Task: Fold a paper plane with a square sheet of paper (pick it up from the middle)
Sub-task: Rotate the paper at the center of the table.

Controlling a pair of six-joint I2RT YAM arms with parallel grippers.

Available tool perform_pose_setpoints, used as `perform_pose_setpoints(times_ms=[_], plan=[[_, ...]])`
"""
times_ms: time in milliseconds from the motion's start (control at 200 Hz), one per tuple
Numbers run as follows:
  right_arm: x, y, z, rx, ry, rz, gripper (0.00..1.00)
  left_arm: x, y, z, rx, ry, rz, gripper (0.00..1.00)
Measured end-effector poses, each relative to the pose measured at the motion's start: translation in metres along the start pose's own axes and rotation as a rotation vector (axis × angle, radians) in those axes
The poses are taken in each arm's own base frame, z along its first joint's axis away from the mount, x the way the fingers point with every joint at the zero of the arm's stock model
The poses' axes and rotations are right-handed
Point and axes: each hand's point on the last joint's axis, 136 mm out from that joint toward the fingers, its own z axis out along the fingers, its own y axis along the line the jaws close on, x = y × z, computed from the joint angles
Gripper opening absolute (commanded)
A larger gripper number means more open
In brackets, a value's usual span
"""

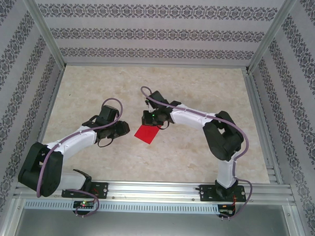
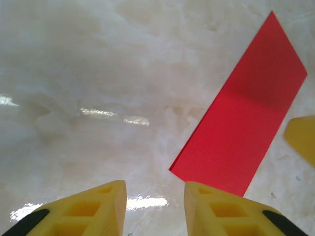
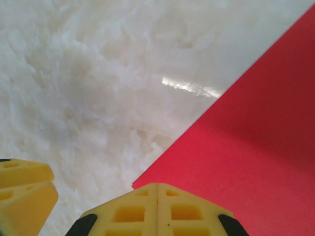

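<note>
**Two grippers close on the red sheet at mid-table**

Two arms reach in from their bases at the near edge, and I start with the left one. The left gripper (image 1: 125,129) sits low over the table (image 1: 200,88). On its wrist camera its yellow fingers (image 2: 98,206) stand apart with bare tabletop between them, gripping nothing.

The square sheet of paper (image 1: 147,133) hangs above the table at the left gripper's 3 o'clock, just beside it. From the left wrist it runs off toward 1 o'clock (image 2: 243,123), with a soft change of shade across its middle.

The right gripper (image 1: 147,119) is at the sheet's 12 o'clock, on its far side. Its fingers are pressed together (image 3: 157,189), their tips over a corner of the sheet (image 3: 246,162). I cannot tell whether they touch it.

Beyond lies pale marbled tabletop, then patterned walls.
</note>
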Motion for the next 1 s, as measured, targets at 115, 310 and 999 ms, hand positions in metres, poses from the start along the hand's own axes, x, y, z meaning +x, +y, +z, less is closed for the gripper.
perform_pose_setpoints(times_ms=[115, 310, 999], plan=[[0.010, 0.003, 0.023, 0.025, 0.043, -0.006, 0.03, 0.001, 0.004, 0.000, -0.012, 0.006, -0.017, 0.44], [0.023, 0.002, 0.041, 0.054, 0.094, -0.007, 0.03, 0.000, 0.008, -0.001, -0.022, 0.006, -0.031, 0.47], [0.085, -0.051, -0.027, 0.181, 0.285, -0.191, 0.28, 0.010, 0.009, 0.001, -0.019, 0.063, -0.034, 0.60]])
